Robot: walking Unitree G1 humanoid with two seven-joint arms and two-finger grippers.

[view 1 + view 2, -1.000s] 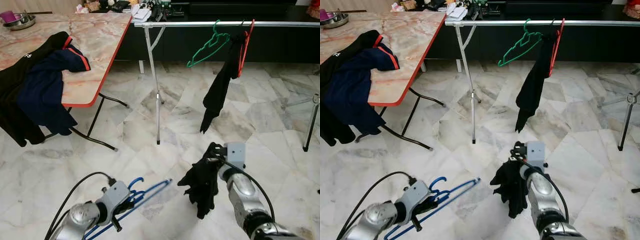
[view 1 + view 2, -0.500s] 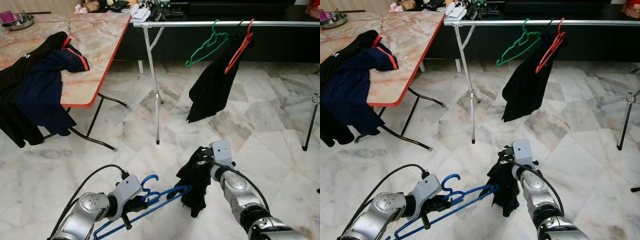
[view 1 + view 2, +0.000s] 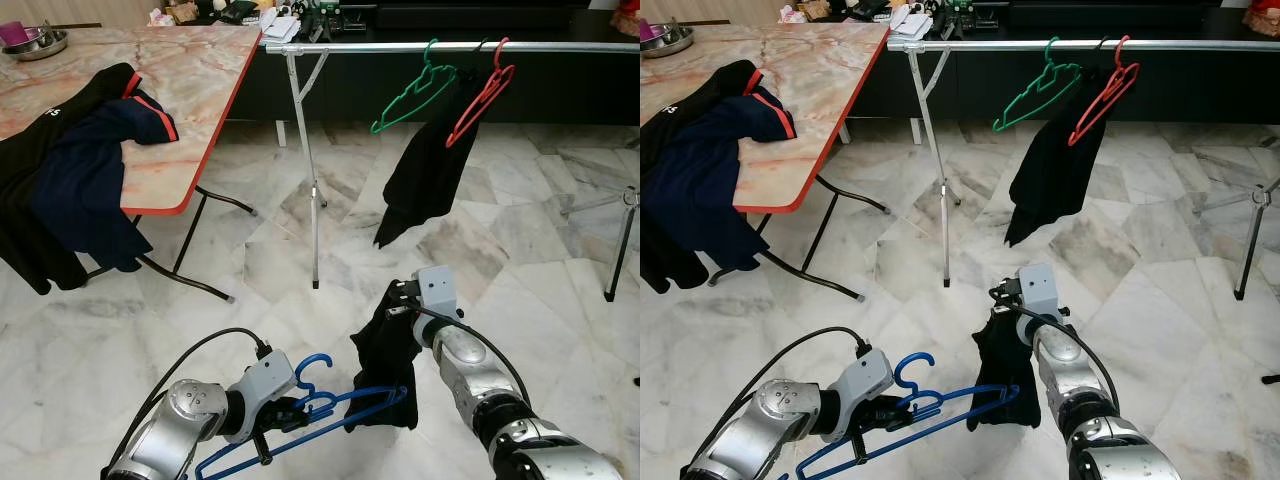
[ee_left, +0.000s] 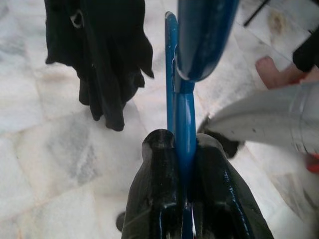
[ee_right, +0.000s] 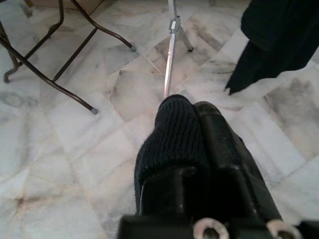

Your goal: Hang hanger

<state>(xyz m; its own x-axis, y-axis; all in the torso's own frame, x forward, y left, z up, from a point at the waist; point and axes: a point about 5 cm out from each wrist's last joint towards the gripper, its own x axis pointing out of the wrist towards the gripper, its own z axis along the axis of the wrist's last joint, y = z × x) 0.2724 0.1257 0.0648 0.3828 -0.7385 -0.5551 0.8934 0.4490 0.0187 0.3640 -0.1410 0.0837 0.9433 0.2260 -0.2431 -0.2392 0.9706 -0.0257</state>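
Gripping the blue hanger (image 3: 300, 430) near its hook, left pincer (image 3: 283, 415) is clamped tight, high over the floor. Right pincer (image 3: 398, 298) pinches a black garment (image 3: 385, 365), its hem hanging behind the hanger's far end.

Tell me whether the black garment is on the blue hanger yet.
Not yet: the blue hanger, in the left claw, has one end in front of the black garment; the right claw holds the fabric bunched.
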